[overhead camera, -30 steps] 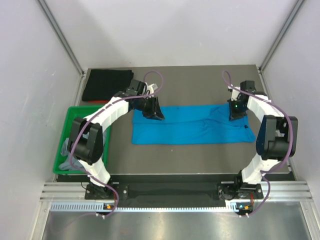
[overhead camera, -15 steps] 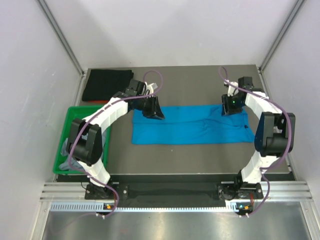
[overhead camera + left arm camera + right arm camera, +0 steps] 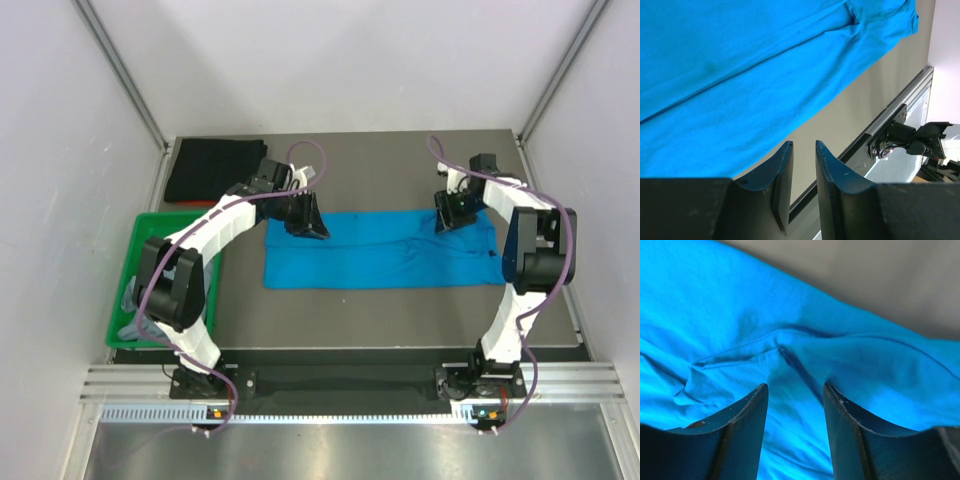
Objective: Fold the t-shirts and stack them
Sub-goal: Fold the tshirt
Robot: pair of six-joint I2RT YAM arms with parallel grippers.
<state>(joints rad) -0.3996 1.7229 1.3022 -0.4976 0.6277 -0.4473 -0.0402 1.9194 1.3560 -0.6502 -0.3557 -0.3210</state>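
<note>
While both arms bend over the blue t-shirt (image 3: 380, 260) at frame centre, left gripper (image 3: 310, 228) and right gripper (image 3: 446, 220) hang parted, empty.

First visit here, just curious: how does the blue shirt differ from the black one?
The blue shirt lies mid-table, spread as a long strip; the black shirt sits in the far left corner, folded into a compact block. The blue one lies flat on the table, the black one on top of something red.
</note>
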